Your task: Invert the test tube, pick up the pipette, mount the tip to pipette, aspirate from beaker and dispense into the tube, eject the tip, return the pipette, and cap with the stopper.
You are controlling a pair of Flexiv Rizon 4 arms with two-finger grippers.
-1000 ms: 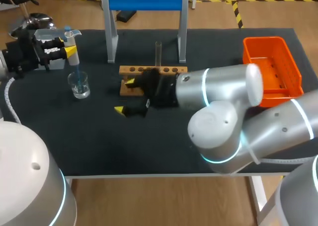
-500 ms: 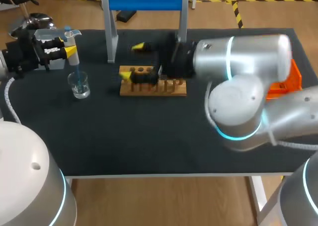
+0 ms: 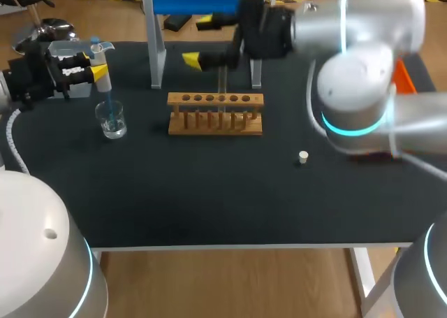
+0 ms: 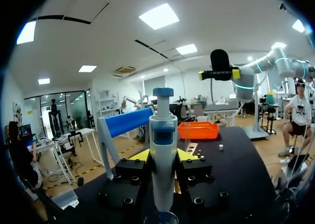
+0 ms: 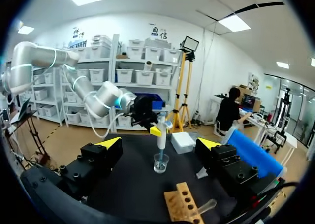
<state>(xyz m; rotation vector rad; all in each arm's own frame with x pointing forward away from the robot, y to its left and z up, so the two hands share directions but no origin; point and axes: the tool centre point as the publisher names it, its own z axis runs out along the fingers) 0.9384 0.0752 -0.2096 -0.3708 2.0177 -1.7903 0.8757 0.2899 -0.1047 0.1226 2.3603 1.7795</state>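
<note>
My left gripper (image 3: pixel 92 70) is shut on the white-and-blue pipette (image 3: pixel 101 66), held upright with its tip down in the glass beaker (image 3: pixel 112 119). In the left wrist view the pipette (image 4: pixel 162 155) stands between the yellow fingertips (image 4: pixel 140 155), with the beaker rim (image 4: pixel 161 218) under it. My right gripper (image 3: pixel 200 42) hangs open, high above the back of the wooden rack (image 3: pixel 215 113), with nothing between its fingers. The clear test tube (image 3: pixel 222 84) stands in the rack. A small white stopper (image 3: pixel 302 156) lies on the mat to the rack's right. The right wrist view looks past its open gripper (image 5: pixel 160 145) at the beaker (image 5: pixel 161 163) and rack (image 5: pixel 184 204).
A stand with a blue bar (image 3: pixel 202 0) rises behind the rack. The orange bin (image 3: pixel 404 73) at the back right is mostly hidden by my right arm. A white box (image 5: pixel 183 141) lies beyond the beaker. Bare black mat (image 3: pixel 209 192) covers the front of the table.
My right arm has swung from in front of the rack up and back above it, uncovering the stopper. The left arm with the pipette has stayed put.
</note>
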